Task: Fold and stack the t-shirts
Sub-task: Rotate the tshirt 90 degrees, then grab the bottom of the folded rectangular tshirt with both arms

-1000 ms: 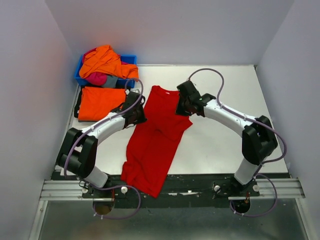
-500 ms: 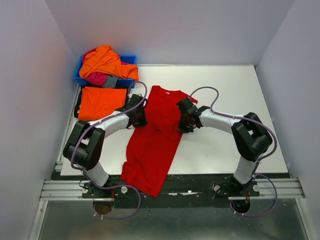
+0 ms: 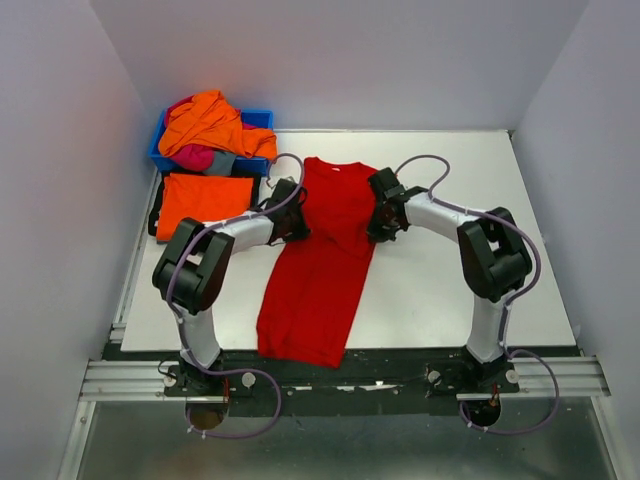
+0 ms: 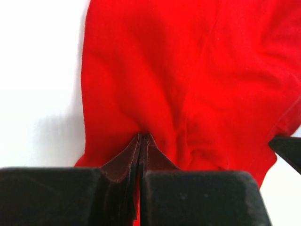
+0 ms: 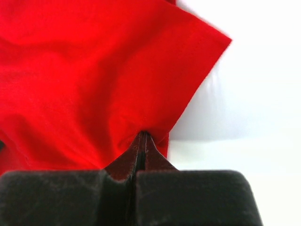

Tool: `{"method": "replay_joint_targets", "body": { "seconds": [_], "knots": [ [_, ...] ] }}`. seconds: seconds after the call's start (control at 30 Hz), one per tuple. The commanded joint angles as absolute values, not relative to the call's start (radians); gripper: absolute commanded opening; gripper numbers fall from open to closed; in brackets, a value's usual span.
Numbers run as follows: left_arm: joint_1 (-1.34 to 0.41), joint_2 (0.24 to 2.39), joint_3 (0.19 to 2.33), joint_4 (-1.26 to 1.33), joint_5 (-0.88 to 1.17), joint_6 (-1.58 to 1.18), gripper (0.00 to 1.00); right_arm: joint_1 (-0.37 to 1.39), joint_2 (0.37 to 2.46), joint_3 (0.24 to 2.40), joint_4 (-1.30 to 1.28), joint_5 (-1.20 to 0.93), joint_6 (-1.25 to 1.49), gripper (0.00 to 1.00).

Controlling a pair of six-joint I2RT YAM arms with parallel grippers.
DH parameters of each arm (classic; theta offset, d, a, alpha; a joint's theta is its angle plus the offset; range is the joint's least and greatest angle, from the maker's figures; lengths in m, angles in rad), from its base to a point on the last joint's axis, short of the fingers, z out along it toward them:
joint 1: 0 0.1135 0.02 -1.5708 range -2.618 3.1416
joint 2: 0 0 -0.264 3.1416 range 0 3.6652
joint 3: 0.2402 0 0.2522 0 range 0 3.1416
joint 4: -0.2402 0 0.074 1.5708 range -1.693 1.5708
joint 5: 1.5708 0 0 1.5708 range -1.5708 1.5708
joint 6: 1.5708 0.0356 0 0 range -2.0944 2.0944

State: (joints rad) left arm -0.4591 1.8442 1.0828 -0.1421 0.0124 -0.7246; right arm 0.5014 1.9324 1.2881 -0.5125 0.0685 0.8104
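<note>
At the far left corner of the table (image 3: 450, 290) you see the blue bin (image 3: 262, 118), heaped with a crumpled orange shirt (image 3: 208, 122) over a pink shirt (image 3: 192, 157) and a grey shirt (image 3: 222, 163). Just in front of the bin a folded orange shirt (image 3: 200, 203) lies flat on the table. Your left claw (image 3: 293, 222) is closed on the left edge of the red shirt (image 3: 325, 270), in its upper part; the wrist view shows the cloth pinched between the fingertips. The red shirt lies lengthwise in the middle of the table, collar at the far end, hem at the near edge. Your right claw (image 3: 380, 218) is closed on the shirt's right edge, level with the left claw, with the cloth pinched likewise.
</note>
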Motion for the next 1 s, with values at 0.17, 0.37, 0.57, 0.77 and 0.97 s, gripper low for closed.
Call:
{"method": "replay_joint_targets", "body": {
  "seconds": [0.17,0.37,0.57,0.77,0.97],
  "knots": [
    [-0.525,1.991,1.138,-0.005,-0.041,-0.948,0.11,0.333,2.14,1.5,-0.616,0.083,0.706,0.01],
    [-0.52,2.066,1.204,0.066,-0.064,-0.962,0.1,0.29,2.186,1.64,-0.67,0.086,0.675,0.01],
    [-0.515,1.984,1.209,0.002,-0.092,-0.885,0.15,0.288,2.077,1.588,-0.611,0.049,0.627,0.17],
    [-0.494,1.861,1.16,-0.1,-0.11,-0.818,0.18,0.288,1.932,1.459,-0.546,-0.027,0.598,0.28],
    [-0.434,1.828,1.159,-0.133,-0.086,-0.752,0.29,0.296,1.743,1.209,-0.446,-0.098,0.584,0.36]
  ]
}}
